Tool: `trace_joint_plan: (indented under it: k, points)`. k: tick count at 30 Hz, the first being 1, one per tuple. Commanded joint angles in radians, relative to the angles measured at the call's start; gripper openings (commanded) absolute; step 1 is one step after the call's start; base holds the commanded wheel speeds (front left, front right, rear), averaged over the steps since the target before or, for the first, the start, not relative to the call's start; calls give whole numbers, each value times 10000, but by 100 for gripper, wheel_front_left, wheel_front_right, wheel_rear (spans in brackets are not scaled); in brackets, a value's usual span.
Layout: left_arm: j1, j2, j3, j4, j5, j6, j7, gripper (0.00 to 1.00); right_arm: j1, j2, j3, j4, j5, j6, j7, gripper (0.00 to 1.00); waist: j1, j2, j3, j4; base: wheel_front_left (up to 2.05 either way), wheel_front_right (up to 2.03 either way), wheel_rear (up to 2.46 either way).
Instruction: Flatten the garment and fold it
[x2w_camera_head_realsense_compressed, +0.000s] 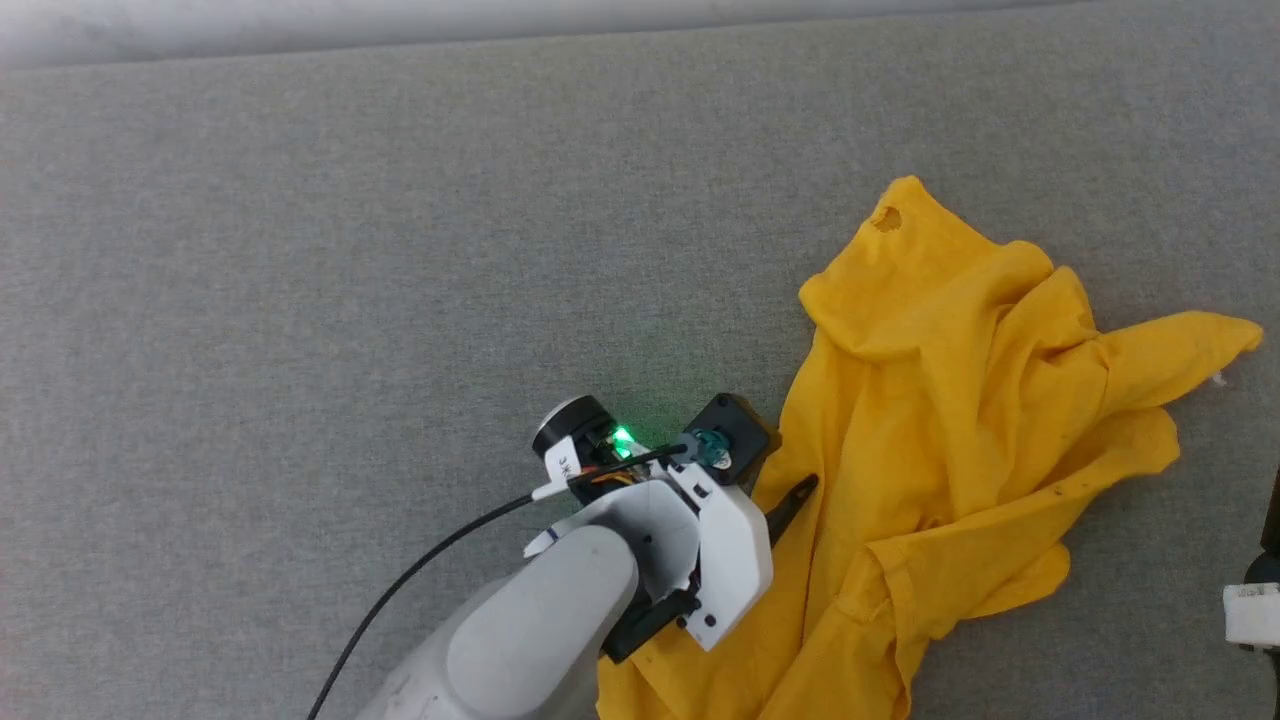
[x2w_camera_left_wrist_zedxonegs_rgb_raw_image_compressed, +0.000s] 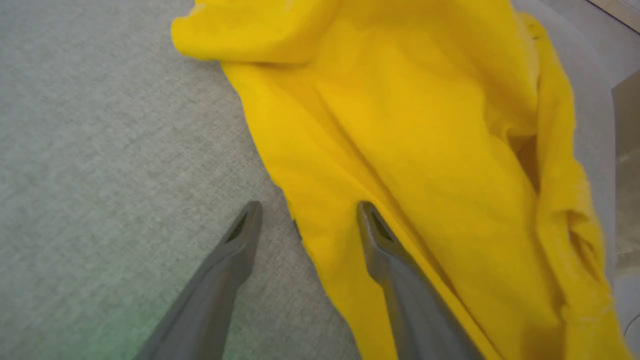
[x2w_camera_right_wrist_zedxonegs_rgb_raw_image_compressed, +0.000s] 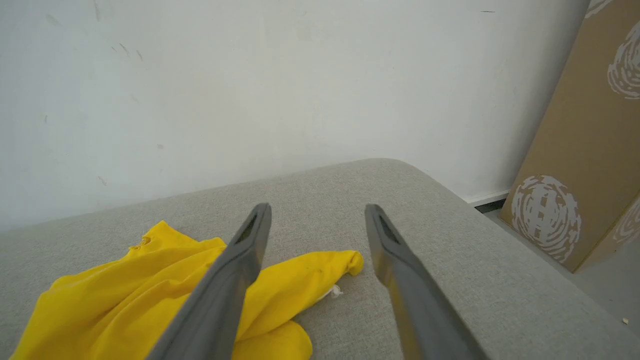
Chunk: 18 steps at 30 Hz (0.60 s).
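The garment (x2w_camera_head_realsense_compressed: 960, 400), a yellow T-shirt, lies crumpled on the right part of a grey cushioned surface (x2w_camera_head_realsense_compressed: 300, 250). It is bunched into long folds, with one corner pointing away towards the wall (x2w_camera_right_wrist_zedxonegs_rgb_raw_image_compressed: 250, 75) and a sleeve-like flap stretching out to the right. A small hole (x2w_camera_head_realsense_compressed: 885, 220) shows near that far corner. No printed side is visible, only plain yellow cloth.

The left arm (x2w_camera_head_realsense_compressed: 540, 640) comes in from the near edge and slants up and to the right, its pale forearm ending in a white wrist housing with a green light (x2w_camera_head_realsense_compressed: 622, 438) and a black cable (x2w_camera_head_realsense_compressed: 420, 580) trailing back. The left claw (x2w_camera_left_wrist_zedxonegs_rgb_raw_image_compressed: 309, 207) is spread wide and grips nothing. It straddles the shirt's left border, one finger (x2w_camera_left_wrist_zedxonegs_rgb_raw_image_compressed: 395, 270) over the yellow cloth and the other finger (x2w_camera_left_wrist_zedxonegs_rgb_raw_image_compressed: 220, 280) over bare grey fabric. Whether the tips touch the cloth I cannot tell.

The right claw (x2w_camera_right_wrist_zedxonegs_rgb_raw_image_compressed: 318, 207) is parted wide too, and is empty. It is held above the surface at the shirt's right side, aimed across it at the white wall, with the end of the flap and a scrap of white thread (x2w_camera_right_wrist_zedxonegs_rgb_raw_image_compressed: 332, 291) just below and between its fingers. A brown cardboard box (x2w_camera_right_wrist_zedxonegs_rgb_raw_image_compressed: 575, 150) printed with white swirls stands on the floor past the corner of the surface.
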Motion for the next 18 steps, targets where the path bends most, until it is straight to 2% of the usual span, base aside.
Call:
trace_joint_plan:
  k: [1, 3, 6, 12, 15, 18]
  points:
    - [-88, -22, -155, 301, -28, -57, 164, 100, -205, 22, 31, 50, 84, -7, -31, 100, 1, 0, 177, -113, 0, 0, 0]
    - [-154, -33, -286, 512, 99, -28, 209, 0, -239, 22, 64, 124, 131, -7, -67, 100, 1, 0, 237, -130, 0, 0, 0]
    - [-206, -40, -410, 688, 167, -30, 240, 0, -278, 22, 105, 208, 164, -7, -108, 100, 1, 0, 255, -141, 0, 0, 0]
    - [-451, -59, 6, 269, 103, 471, -169, 0, -302, 22, 22, 445, 160, -7, -179, 100, 1, 0, -153, 41, 0, 0, 0]
    - [-529, 253, 575, -555, -53, 844, -382, 0, -249, 22, -4, 528, 134, -7, -167, 100, 1, 0, -556, 138, 0, 0, 0]
    - [-515, 937, 1389, -1647, -196, 1355, -395, 0, -133, 22, -40, 576, 110, -7, -98, 100, 1, 0, -897, 230, 0, 0, 0]
